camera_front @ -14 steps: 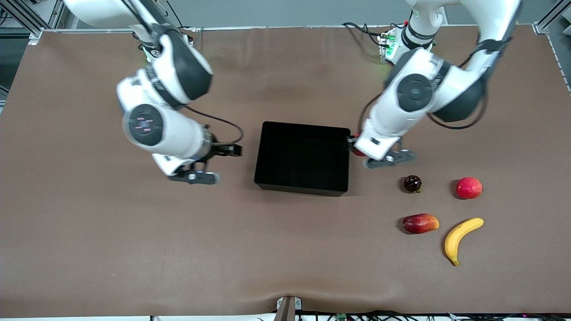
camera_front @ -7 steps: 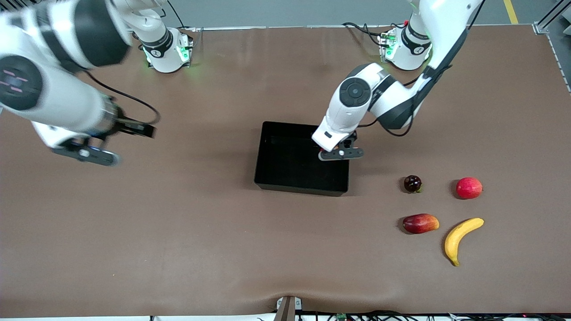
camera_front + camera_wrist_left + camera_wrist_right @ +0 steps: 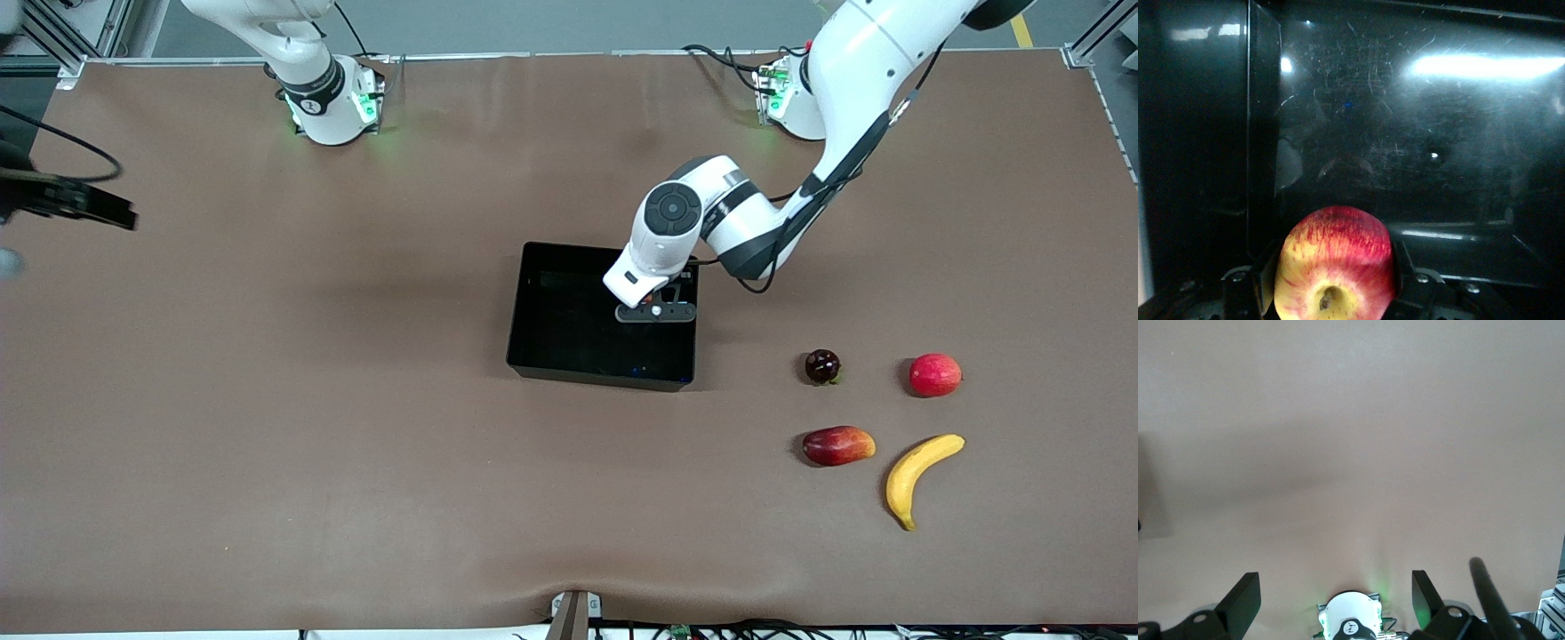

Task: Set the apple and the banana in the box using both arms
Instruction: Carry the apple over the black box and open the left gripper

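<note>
The left gripper [image 3: 656, 300] hangs over the black box [image 3: 569, 356], at its end toward the left arm, its fingers [image 3: 1403, 267] clamped on the small red-and-yellow apple [image 3: 1334, 265]. The glossy box floor lies below, apparently some way down. Released from here, the round apple would likely bounce or roll against a wall. The banana [image 3: 919, 478] lies on the brown counter [image 3: 356, 462] toward the left arm's end, nearer the front camera than a pinkish-red fruit [image 3: 934, 374], beside a mango-shaped fruit [image 3: 837, 445]. The right gripper [image 3: 1331, 603] waits at the counter's edge with fingers wide, well apart from the banana, so it faces a long reach
</note>
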Robot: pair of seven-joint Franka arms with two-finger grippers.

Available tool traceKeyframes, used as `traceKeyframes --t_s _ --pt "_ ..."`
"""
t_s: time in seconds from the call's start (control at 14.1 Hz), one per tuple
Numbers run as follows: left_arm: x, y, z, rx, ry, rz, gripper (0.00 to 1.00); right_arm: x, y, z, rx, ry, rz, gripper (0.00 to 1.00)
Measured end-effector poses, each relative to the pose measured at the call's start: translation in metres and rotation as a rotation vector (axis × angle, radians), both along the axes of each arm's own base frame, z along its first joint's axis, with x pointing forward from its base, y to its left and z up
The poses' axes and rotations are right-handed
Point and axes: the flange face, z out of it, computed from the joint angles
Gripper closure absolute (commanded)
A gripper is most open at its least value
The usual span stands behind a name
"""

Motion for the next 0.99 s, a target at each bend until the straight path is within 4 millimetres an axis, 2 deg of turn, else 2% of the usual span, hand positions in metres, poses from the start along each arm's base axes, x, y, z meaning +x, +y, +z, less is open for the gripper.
traceKeyframes --t_s 0.14,0.28,0.43,0.5,0.57,0.85,0.99 --pt "-0.001 -0.002 -0.015 0.002 -0.009 0.009 1.0 -0.001 -0.02 0.005 0.012 -0.037 0.014 0.0" --pt "-0.004 -0.002 -0.027 0.016 -0.014 0.023 1.0 0.001 -0.031 0.003 0.018 -0.07 0.024 0.0" --pt "-0.006 -0.007 -0.026 0.022 -0.026 0.039 0.99 0.004 -0.048 -0.008 0.022 -0.115 0.06 0.0" --pt "-0.008 -0.01 -0.026 0.025 -0.029 0.045 0.6 0.002 -0.057 -0.013 0.026 -0.131 0.084 0.0" --pt "-0.011 -0.013 -0.026 0.026 -0.03 0.052 0.01 -0.003 -0.06 -0.014 0.03 -0.143 0.098 0.0" --pt "-0.014 -0.016 -0.028 0.029 -0.028 0.07 0.0 -0.023 -0.056 -0.001 0.038 -0.169 0.118 0.0" --pt "-0.009 -0.016 -0.021 0.025 -0.041 0.076 0.0 -0.032 -0.052 0.006 0.041 -0.179 0.124 0.0"
